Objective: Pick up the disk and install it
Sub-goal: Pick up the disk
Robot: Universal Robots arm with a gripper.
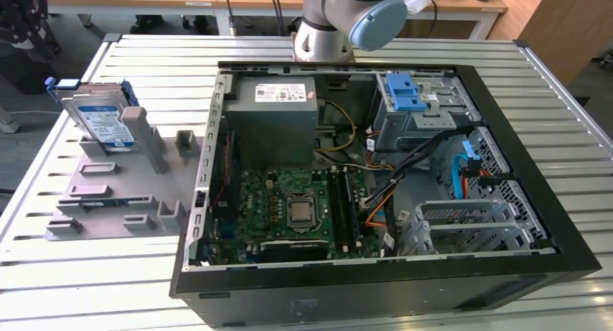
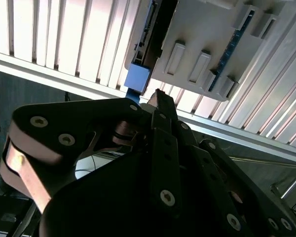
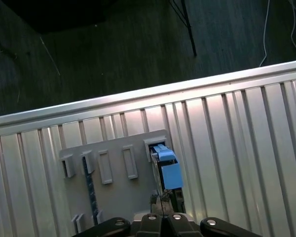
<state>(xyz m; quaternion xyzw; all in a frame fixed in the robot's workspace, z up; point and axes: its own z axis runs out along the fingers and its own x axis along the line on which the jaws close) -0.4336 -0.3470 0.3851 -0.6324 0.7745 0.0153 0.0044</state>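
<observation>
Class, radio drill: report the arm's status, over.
Gripper shut, empty, near disk. Disk standing in grey holder, outside computer case. Nothing between them.

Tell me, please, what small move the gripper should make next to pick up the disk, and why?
Probably open the gripper before going lower. Its fingertips look closed together and hold nothing, just short of the disk, which stands on edge in the grey holder; shut, they could not straddle its blue frame.

Silver arm (image 1: 321, 31), light-blue joint cap (image 1: 377, 22), black claw (image 2: 158, 95)
</observation>
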